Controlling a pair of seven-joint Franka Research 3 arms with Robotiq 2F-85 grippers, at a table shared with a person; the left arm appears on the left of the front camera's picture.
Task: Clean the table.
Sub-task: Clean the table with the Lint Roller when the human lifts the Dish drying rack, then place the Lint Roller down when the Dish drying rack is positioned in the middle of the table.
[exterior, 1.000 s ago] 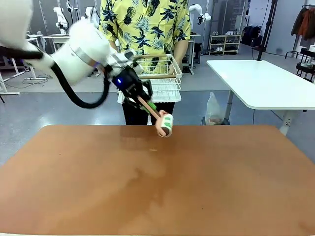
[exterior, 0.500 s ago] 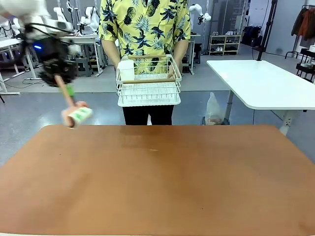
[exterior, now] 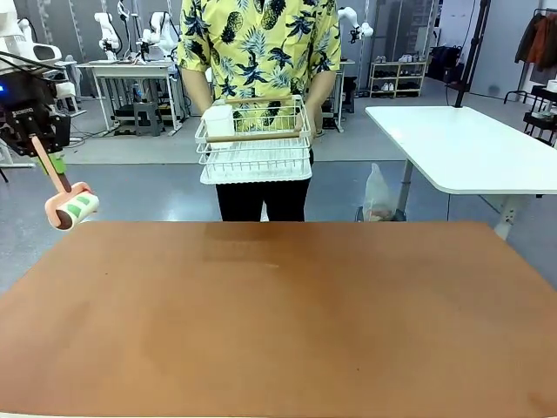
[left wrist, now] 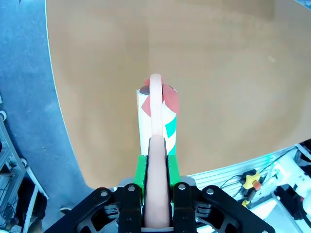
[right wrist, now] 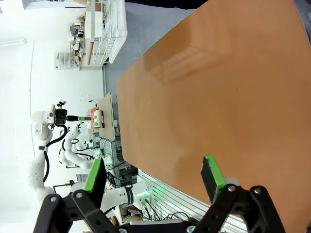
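One broad table (exterior: 278, 331) is topped in smooth, matte terracotta. The top is laid bare from edge to edge, and a small pale speck is seen toward the far edge. Near the far left corner a lint roller (exterior: 73, 209) is held raised off the top, its pink handle pinched between the green pads of the left gripper (exterior: 52, 161). The right gripper (right wrist: 153, 174) is seen with jaws spread, nothing between them. Beyond the far edge a white wire basket (exterior: 254, 148) is held by a person (exterior: 258, 52), clear of the table. Open grey floor is seen past the left and far edges.
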